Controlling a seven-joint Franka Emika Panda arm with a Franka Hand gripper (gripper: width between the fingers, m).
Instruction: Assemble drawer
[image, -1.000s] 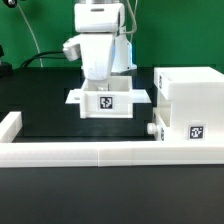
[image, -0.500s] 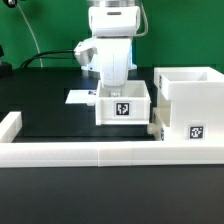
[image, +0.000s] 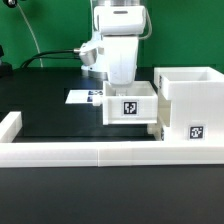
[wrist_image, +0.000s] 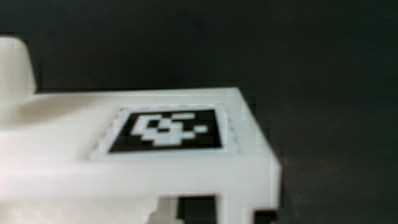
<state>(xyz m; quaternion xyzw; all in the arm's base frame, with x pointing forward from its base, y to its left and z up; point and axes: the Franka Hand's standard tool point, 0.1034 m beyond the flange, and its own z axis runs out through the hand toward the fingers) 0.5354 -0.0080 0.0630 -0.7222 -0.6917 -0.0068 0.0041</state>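
Observation:
My gripper (image: 128, 84) is shut on a white drawer tray (image: 131, 105) with a black-and-white tag on its front, and its fingertips are hidden inside the tray. The tray is just to the exterior view's left of the tall hollow box shell (image: 190, 92), almost touching it. A second tray's knob (image: 152, 129) sticks out low at the shell's front corner. In the wrist view the held tray's tagged wall (wrist_image: 169, 132) fills the lower left of the picture, and dark finger parts (wrist_image: 196, 208) show at its edge.
The marker board (image: 82, 96) lies flat on the black table behind the tray, partly covered. A long low white border wall (image: 90, 152) runs along the front and turns up at the exterior view's left (image: 10, 125).
My gripper has carried the tray toward the exterior view's right, off the marker board and up to the box shell. The marker board now shows more.

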